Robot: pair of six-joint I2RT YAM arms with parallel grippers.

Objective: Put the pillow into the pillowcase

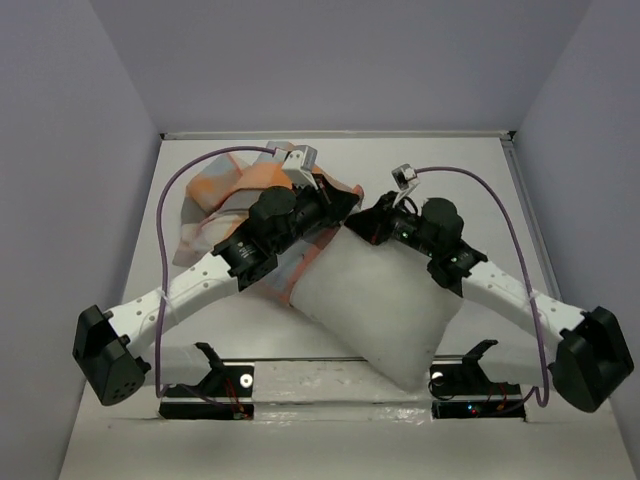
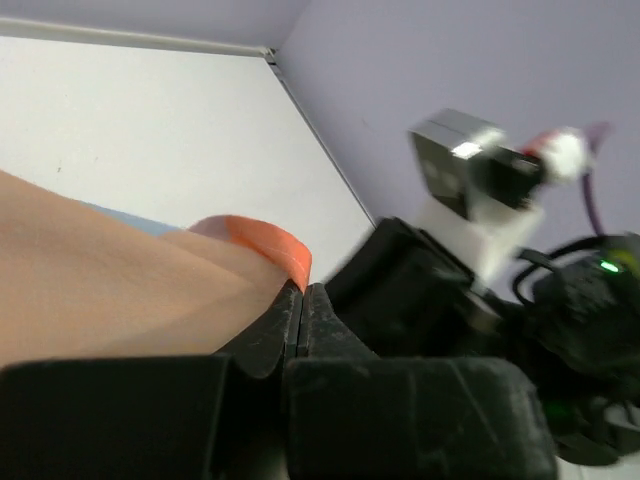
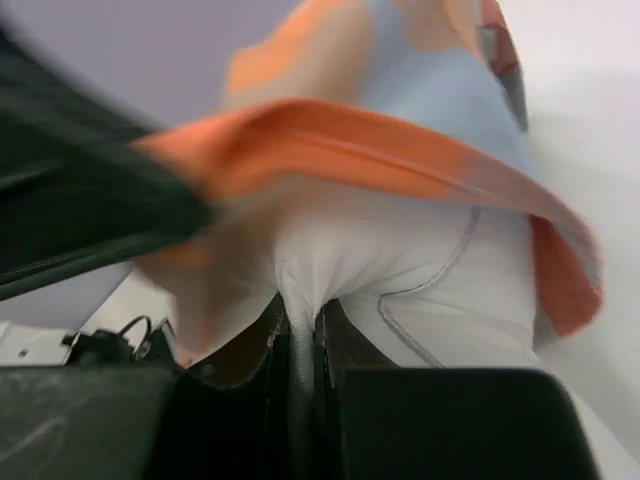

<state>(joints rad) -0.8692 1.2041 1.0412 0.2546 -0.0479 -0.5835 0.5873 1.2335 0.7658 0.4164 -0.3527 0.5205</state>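
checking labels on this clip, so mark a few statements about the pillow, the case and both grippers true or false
1. The left gripper is shut on the pillowcase edge. True.
2. The right gripper is open and empty. False: it pinches a fold of the pillow.
3. The pillow is wholly inside the pillowcase. False: most of it lies bare on the table.
4. In the top view the pillowcase lies to the far left of the pillow. True.
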